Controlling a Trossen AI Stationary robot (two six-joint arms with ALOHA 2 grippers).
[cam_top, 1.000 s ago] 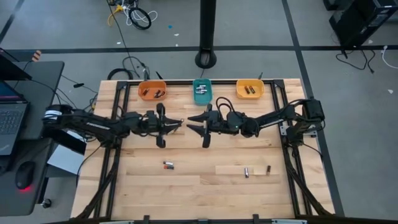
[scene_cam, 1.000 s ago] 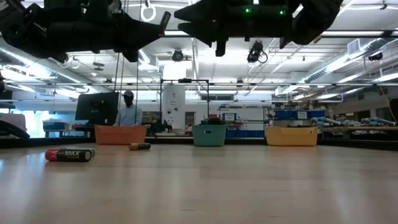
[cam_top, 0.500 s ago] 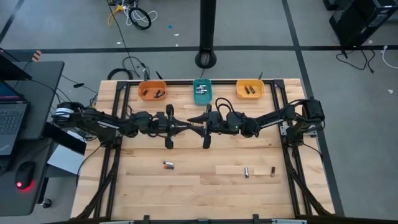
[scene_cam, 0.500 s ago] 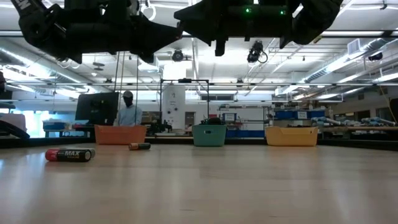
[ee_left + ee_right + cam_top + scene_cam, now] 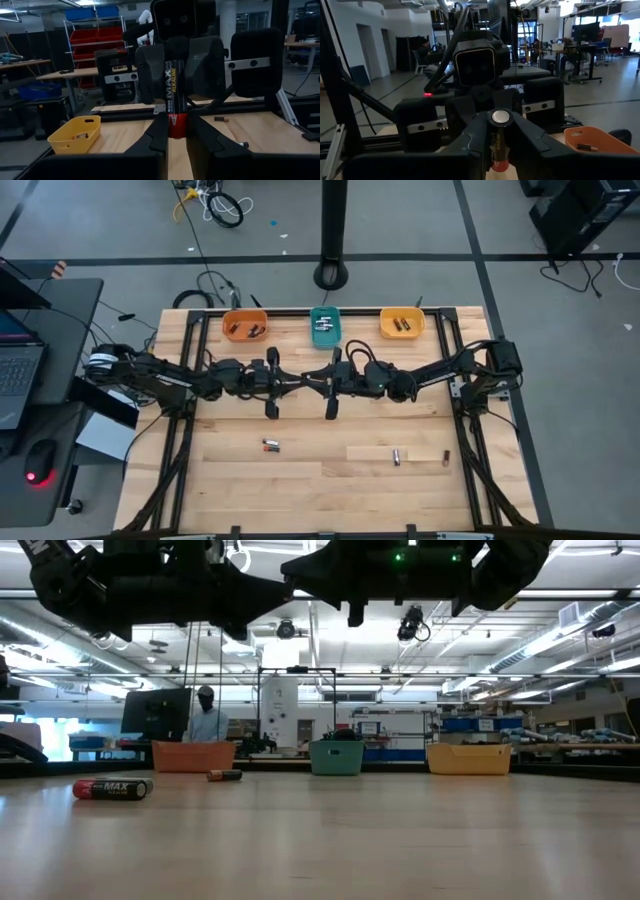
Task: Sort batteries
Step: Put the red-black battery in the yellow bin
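A black-and-red battery (image 5: 172, 95) stands upright in the air above the table's middle, with both grippers shut on it. My left gripper (image 5: 297, 380) reaches in from the left and my right gripper (image 5: 315, 379) from the right, tip to tip. On the table lie a red-and-black battery (image 5: 270, 445), a silver one (image 5: 396, 456) and a small dark one (image 5: 445, 457). Orange (image 5: 244, 326), teal (image 5: 325, 326) and yellow (image 5: 402, 324) bins with batteries in them line the far edge. My left gripper pinches the battery's red lower end (image 5: 176, 125) between its two fingers (image 5: 157, 135). The fingers come level from the table's left, across the battery. The battery stands upright, lifted clear of the table. My right gripper pinches the battery's black upper part (image 5: 495, 145) between its two fingers (image 5: 525, 135), just below the silver top end (image 5: 500, 117). The fingers come level from the table's right, across the battery, above my left gripper's fingers.
Black frame rails run along the table's far edge (image 5: 320, 310) and both sides. A laptop and a mouse lie on a desk (image 5: 30, 380) off the left. A person (image 5: 207, 718) stands far behind the orange bin. The near half of the tabletop (image 5: 320, 490) is bare wood but for the batteries lying there.
My left gripper has carried the upright battery toward the table's right until it stood between my right gripper's fingers, then stopped. My right gripper has shut on the battery. The small dark battery at the right has rolled a little toward the right edge.
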